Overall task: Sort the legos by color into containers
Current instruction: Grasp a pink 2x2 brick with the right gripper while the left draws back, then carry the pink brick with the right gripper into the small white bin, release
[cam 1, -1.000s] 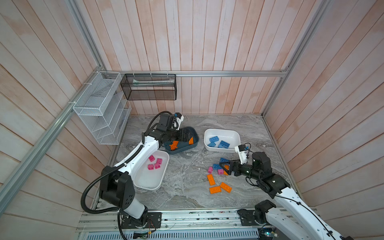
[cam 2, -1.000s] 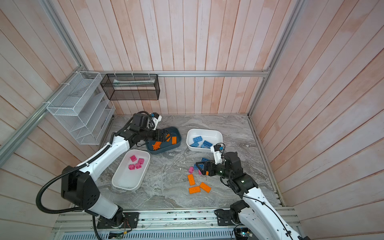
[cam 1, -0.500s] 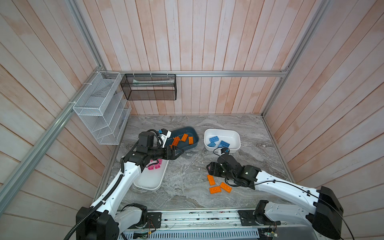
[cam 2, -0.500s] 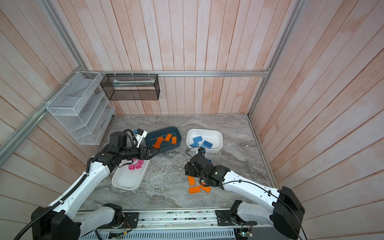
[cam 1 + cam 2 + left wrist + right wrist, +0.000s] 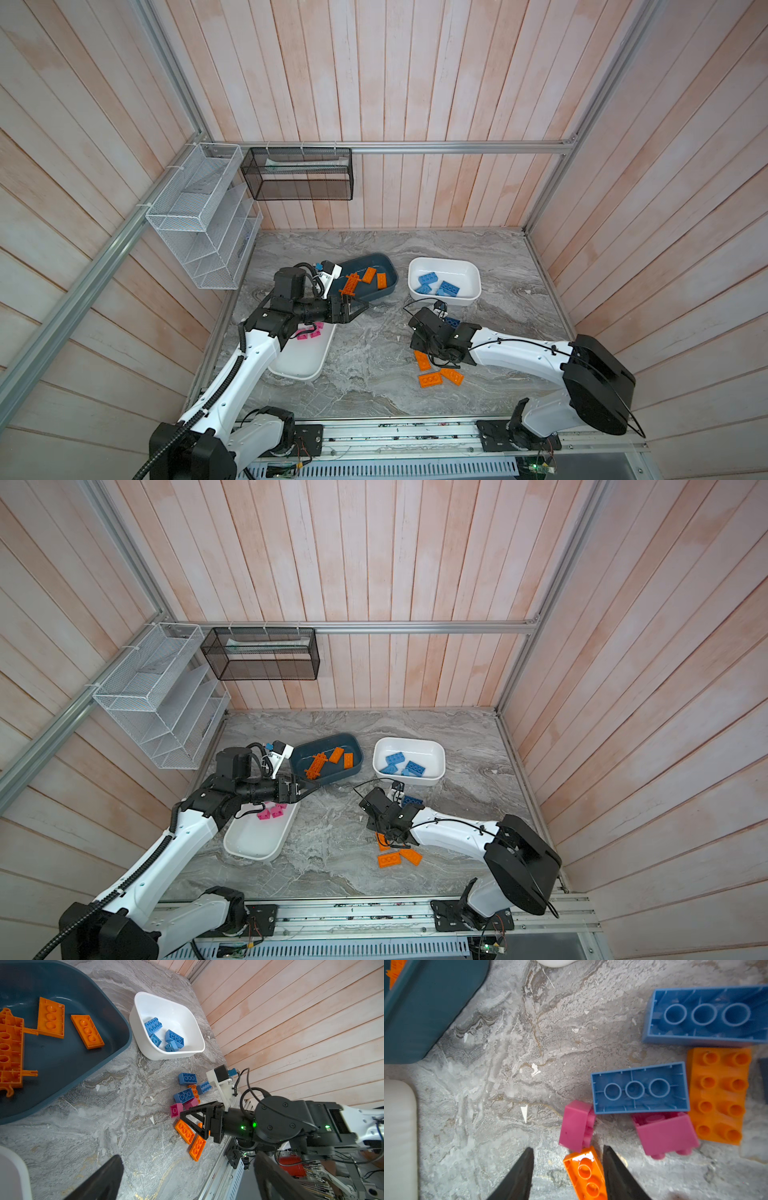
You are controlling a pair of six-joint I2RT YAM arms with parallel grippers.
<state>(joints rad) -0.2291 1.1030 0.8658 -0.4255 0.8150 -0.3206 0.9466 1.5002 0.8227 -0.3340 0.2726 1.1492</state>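
Orange brick is lying underside-up on the marble table, right of centre. The right gripper is straddling it w/ jaws partly open: one finger just beside it, a clear gap at the other, not clamping yet. Pink bricks, blue bricks & a studded orange brick are lying loose just beyond. The teal tub, far-centre, is holding orange pcs. The far-right white tub is holding blues, and the near-left white tub pinks. The left gripper is hovering by the teal tub's near edge, jaws wide apart, empty.
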